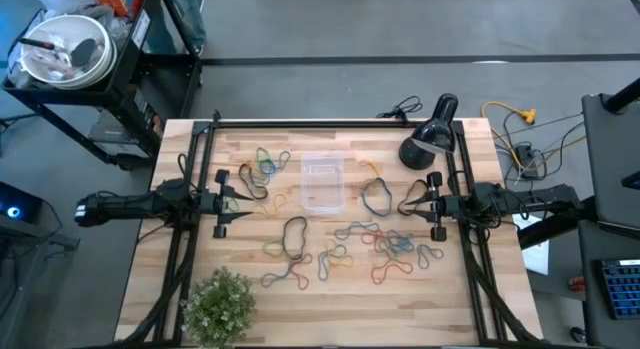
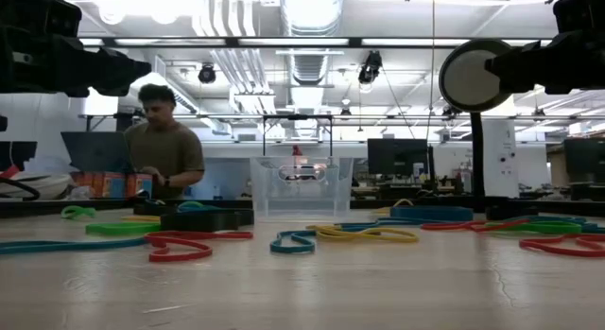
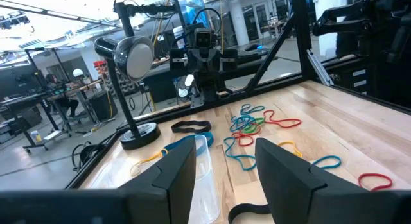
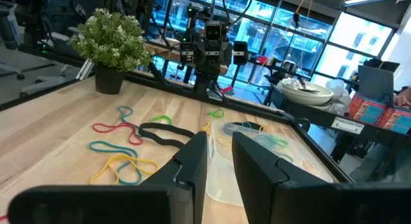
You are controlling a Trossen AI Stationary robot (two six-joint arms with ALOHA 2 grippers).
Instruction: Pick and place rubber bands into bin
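In the low view both arms were cut off by the top edge, but both claws showed. The bin (image 2: 301, 186) stood far back and blurred, its contents impossible to tell. The potted plant (image 1: 219, 307) ran past the high view's bottom edge. The right wrist view's fingers (image 4: 191, 161) hid part of the bin.

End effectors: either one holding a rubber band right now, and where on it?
Nothing is held. The left end effector and right end effector both show an empty gap between their fingers, raised at opposite table edges; the rubber bands lie loose around the bin.
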